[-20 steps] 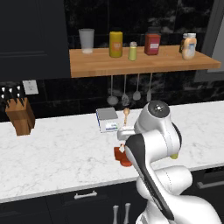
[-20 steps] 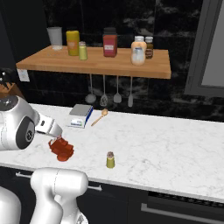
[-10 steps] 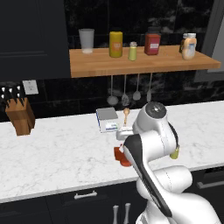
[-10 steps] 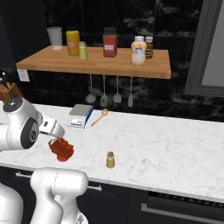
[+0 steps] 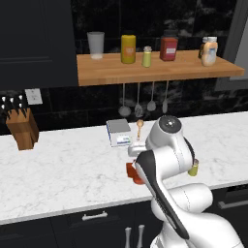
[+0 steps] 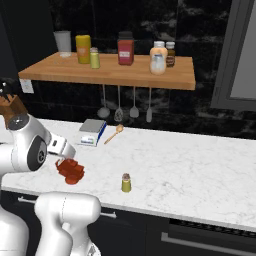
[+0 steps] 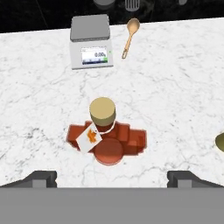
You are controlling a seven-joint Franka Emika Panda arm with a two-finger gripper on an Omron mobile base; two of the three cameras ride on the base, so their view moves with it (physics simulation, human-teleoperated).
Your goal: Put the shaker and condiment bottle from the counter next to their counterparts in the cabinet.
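A white marble bench (image 5: 63,169) runs across the middle of both base views, backed by a black wall. Above it hangs the cabinet (image 5: 155,71), a brown plank shelf in the upper half of the frame. On it stand a glass (image 5: 96,45), a yellow can (image 5: 128,48), a lime shaker (image 5: 147,56), a red jar (image 5: 168,49) and two bottles (image 5: 209,51) at the right end. Utensils (image 6: 118,106) hang under the shelf. A knife block (image 5: 23,128) sits at the left edge of the left base view. A scale (image 7: 90,41) and a wooden spoon (image 7: 129,36) lie side by side near the wall, at the top of the hand view.

The bottle (image 7: 106,134), dark red with a tan cap and white tag, stands on the bench at the centre of the hand view. The shaker (image 6: 126,183) stands near the front edge, to the bottle's right and apart from it.

The arm bends over the bench, its elbow high in the centre of the left base view. The claw (image 7: 112,177) hangs above the bottle, looking down on it, fingers (image 7: 41,178) spread wide at the lower corners of the hand view, holding nothing.
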